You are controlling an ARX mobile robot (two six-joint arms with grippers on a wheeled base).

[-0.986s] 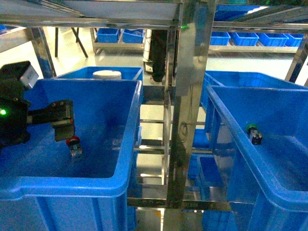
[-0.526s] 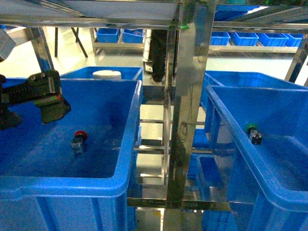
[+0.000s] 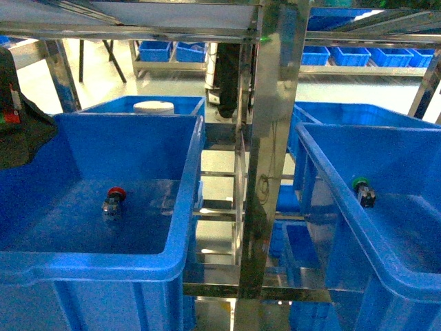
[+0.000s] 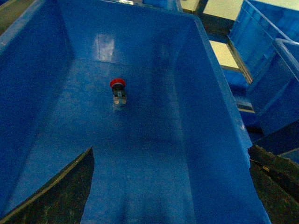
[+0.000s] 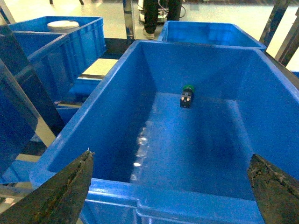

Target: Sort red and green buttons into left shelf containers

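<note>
The red button lies on its side on the floor of the left large blue bin, with nothing touching it. My left gripper hangs open and empty above the near part of that bin, well short of the red button. In the head view only a dark part of the left arm shows at the left edge. The green button lies in the right large blue bin. My right gripper is open over that bin's near rim, with the green button far ahead of it.
A shiny steel shelf upright stands between the two bins. Behind the left bin sits another blue bin with a white disc. Smaller blue bins line a far shelf. A person's legs stand in the aisle.
The left gripper rose and drew back to the upper left. The green button and right arm have not moved.
</note>
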